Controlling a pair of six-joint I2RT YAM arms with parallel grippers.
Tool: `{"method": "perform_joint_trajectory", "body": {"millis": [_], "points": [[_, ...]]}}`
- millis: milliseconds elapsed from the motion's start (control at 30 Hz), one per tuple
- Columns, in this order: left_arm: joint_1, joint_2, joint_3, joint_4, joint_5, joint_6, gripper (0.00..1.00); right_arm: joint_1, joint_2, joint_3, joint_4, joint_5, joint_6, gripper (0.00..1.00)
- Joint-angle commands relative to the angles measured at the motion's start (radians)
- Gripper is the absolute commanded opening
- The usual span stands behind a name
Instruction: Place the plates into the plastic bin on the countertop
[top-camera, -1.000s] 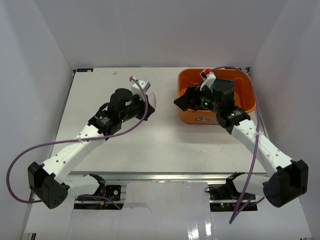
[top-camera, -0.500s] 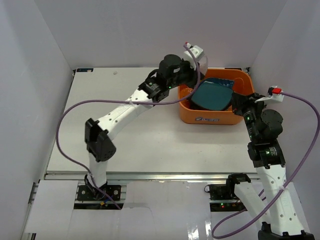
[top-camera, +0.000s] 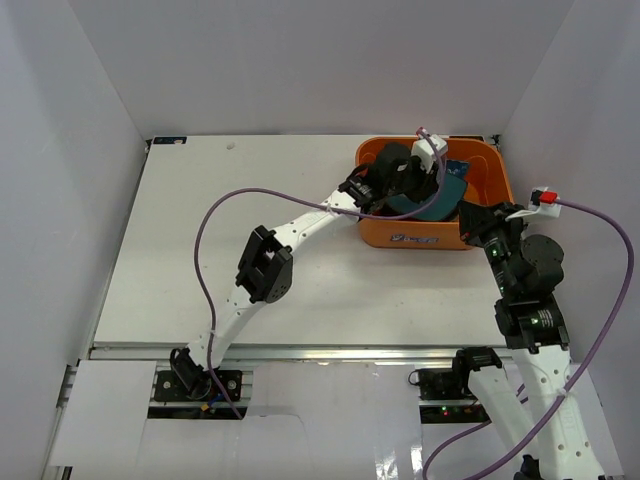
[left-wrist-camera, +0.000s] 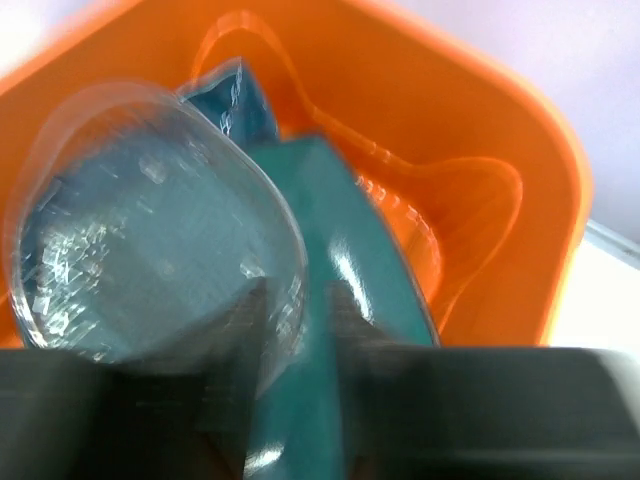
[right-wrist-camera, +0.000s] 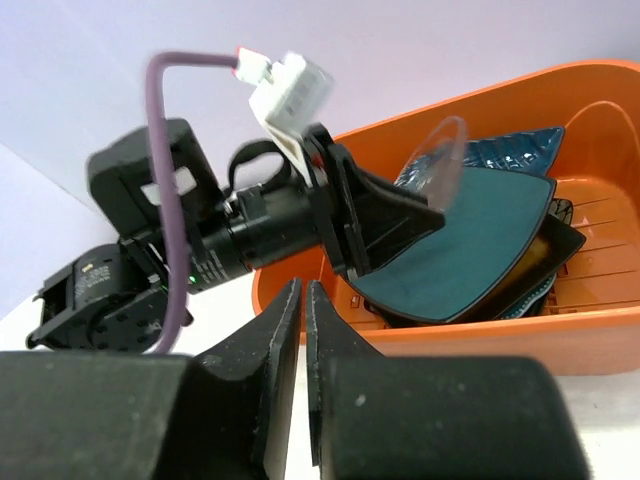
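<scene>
1. Releasing the clear plate's rim from my left claw (left-wrist-camera: 295, 330): one finger by each face, the jaws opening.
2. The left arm reaches across the countertop (top-camera: 200, 250), and its claw is inside the orange plastic bin (top-camera: 375, 150). The bin sits at the far right corner of the countertop.
3. From the right wrist view the clear plate stands on edge, tilted, above the other plates. I cannot tell whether its lower rim touches them.
4. Under the clear plate is the dark teal square plate (right-wrist-camera: 450, 240), leaning at a slant against the stack in the bin.
5. Behind it, against the far wall, is a crinkled, shiny blue packet. Only its upper edge shows.
6. Beneath the teal square, a black-rimmed plate (right-wrist-camera: 555, 235) pokes out at the right. The rest of it is hidden.
7. The bin's slotted floor shows at the right end, beside the stack.
8. My right claw (right-wrist-camera: 302, 300) is outside the bin, near its near right corner and raised off the countertop. It points towards the bin's long near wall.
9. Right claw state: the fingers are drawn together with only a thin slit between them and nothing in the grip.
10. The left wrist view is blurred, so the finger edges are soft and fine contact on the plate rim is hard to read.
</scene>
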Motion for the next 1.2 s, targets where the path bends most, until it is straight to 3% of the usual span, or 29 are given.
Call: {"method": "perform_joint_trajectory", "body": {"millis": [0, 33, 67, 300, 400, 500, 533, 567, 633, 667, 700, 733, 767, 900, 1167], "points": [[-0.008, -0.067, 0.055, 0.055, 0.013, -0.031, 0.48, -0.005, 0.008, -0.003, 0.021, -0.024, -0.014, 0.12], [-0.009, -0.081, 0.055, 0.06, 0.009, -0.032, 0.59, -0.005, 0.01, -0.011, 0.023, -0.026, -0.012, 0.13], [-0.009, -0.095, 0.047, 0.072, 0.009, -0.032, 0.97, -0.005, 0.016, -0.012, 0.024, -0.028, -0.011, 0.14], [-0.009, -0.342, -0.038, 0.123, -0.013, -0.031, 0.98, -0.005, 0.022, 0.001, 0.023, -0.031, -0.014, 0.19], [-0.008, -0.529, -0.178, 0.114, -0.107, -0.023, 0.98, -0.005, 0.026, 0.017, 0.015, -0.093, -0.027, 0.23], [-0.008, -0.789, -0.426, 0.06, -0.315, -0.081, 0.98, -0.005, 0.039, 0.033, 0.004, -0.213, -0.06, 0.34], [-0.009, -0.867, -0.592, 0.042, -0.352, -0.127, 0.98, -0.003, 0.037, 0.032, 0.006, -0.242, -0.066, 0.38], [-0.008, -1.04, -0.691, 0.031, -0.41, -0.147, 0.98, -0.003, 0.03, 0.029, 0.024, -0.297, -0.066, 0.52], [-0.008, -1.22, -0.889, 0.029, -0.451, -0.189, 0.98, -0.003, 0.014, 0.008, 0.044, -0.317, -0.046, 0.72], [-0.006, -1.382, -1.048, 0.005, -0.51, -0.237, 0.98, -0.003, -0.01, 0.0, 0.063, -0.308, -0.037, 0.93], [-0.006, -1.455, -1.11, -0.018, -0.526, -0.255, 0.98, -0.005, -0.024, -0.012, 0.067, -0.296, -0.023, 0.95], [-0.006, -1.523, -1.202, -0.083, -0.54, -0.29, 0.98, -0.005, -0.045, -0.011, 0.067, -0.284, -0.011, 0.9], [-0.005, -1.63, -1.233, -0.127, -0.57, -0.307, 0.98, -0.003, -0.053, -0.006, 0.052, -0.261, -0.009, 0.9], [-0.005, -1.793, -1.305, -0.308, -0.59, -0.365, 0.98, -0.005, -0.076, 0.059, -0.02, -0.233, -0.035, 0.9], [-0.005, -1.904, -1.278, -0.391, -0.537, -0.388, 0.98, -0.005, -0.177, 0.175, -0.103, -0.131, -0.064, 0.9]]}}
